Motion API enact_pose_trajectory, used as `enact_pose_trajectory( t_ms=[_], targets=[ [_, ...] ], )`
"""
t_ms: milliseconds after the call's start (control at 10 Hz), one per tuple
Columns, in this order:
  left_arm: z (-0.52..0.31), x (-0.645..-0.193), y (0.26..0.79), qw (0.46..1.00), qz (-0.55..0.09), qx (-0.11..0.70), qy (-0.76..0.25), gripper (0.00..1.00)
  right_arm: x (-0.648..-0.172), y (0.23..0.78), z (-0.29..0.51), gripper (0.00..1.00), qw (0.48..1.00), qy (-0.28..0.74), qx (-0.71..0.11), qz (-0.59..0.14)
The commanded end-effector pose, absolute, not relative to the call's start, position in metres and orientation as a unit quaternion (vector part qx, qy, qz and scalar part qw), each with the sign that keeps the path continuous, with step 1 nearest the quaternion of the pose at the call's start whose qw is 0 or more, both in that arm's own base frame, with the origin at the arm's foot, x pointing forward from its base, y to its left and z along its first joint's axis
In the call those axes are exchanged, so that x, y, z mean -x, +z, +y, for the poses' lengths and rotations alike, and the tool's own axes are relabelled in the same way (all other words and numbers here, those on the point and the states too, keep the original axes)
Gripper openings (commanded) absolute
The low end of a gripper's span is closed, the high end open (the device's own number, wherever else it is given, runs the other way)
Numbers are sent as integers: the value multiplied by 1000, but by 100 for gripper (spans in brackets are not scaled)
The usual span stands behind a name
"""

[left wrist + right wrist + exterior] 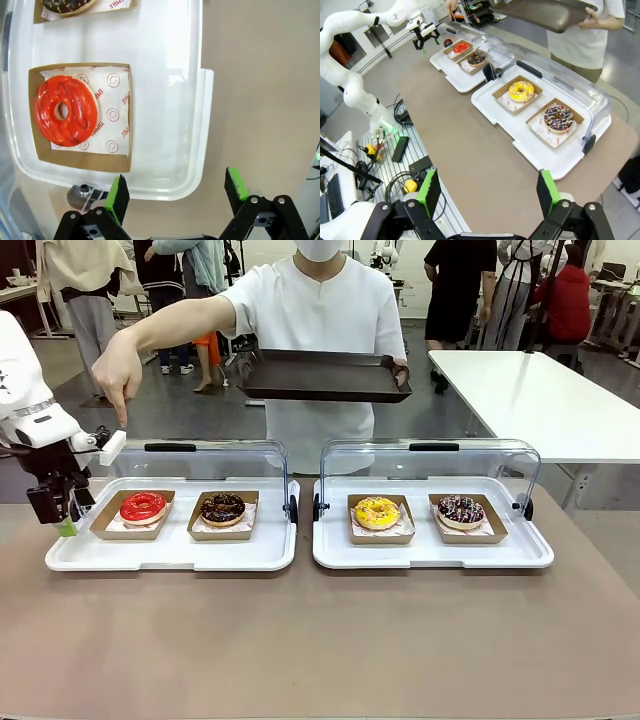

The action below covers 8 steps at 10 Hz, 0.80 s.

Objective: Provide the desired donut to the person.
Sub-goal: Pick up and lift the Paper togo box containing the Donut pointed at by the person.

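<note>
The person [320,310] in a white shirt holds a dark serving tray [325,375] in one hand, and the other hand [118,380] points a finger down at the red glazed donut [143,507]. That donut [66,110] lies in a cardboard dish on the left white tray [170,550]. My left gripper [65,510] hovers open at that tray's left end, its green pads [119,197] just outside the rim with nothing between them. My right gripper [490,192] hangs open and empty, high over the table's near right side.
A chocolate donut [222,507] sits beside the red one. The right white tray [430,552] carries a yellow donut [377,512] and a sprinkled chocolate donut [461,510]. Both clear lids [430,455] stand raised at the back. Bare tabletop [320,640] lies in front.
</note>
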State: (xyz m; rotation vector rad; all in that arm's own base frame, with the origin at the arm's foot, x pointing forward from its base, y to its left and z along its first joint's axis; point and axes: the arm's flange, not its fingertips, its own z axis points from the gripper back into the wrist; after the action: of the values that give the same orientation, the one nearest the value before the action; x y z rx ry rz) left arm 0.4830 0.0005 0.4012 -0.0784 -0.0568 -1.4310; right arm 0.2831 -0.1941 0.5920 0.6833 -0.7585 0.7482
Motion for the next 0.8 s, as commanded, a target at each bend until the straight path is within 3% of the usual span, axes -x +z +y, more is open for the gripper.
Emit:
enact_pose_trajectory(
  t_ms=[0, 100, 700],
  targets=[
    [2, -483, 412, 739, -39, 69, -669, 100, -283, 592, -194, 100, 802, 352, -323, -359],
    [0, -483, 401, 754, -26, 36, -656, 100, -283, 592, -194, 100, 802, 352, -323, -359],
    [0, -483, 402, 751, -28, 43, -659, 100, -283, 592, -194, 100, 802, 352, -323, -359]
  ],
)
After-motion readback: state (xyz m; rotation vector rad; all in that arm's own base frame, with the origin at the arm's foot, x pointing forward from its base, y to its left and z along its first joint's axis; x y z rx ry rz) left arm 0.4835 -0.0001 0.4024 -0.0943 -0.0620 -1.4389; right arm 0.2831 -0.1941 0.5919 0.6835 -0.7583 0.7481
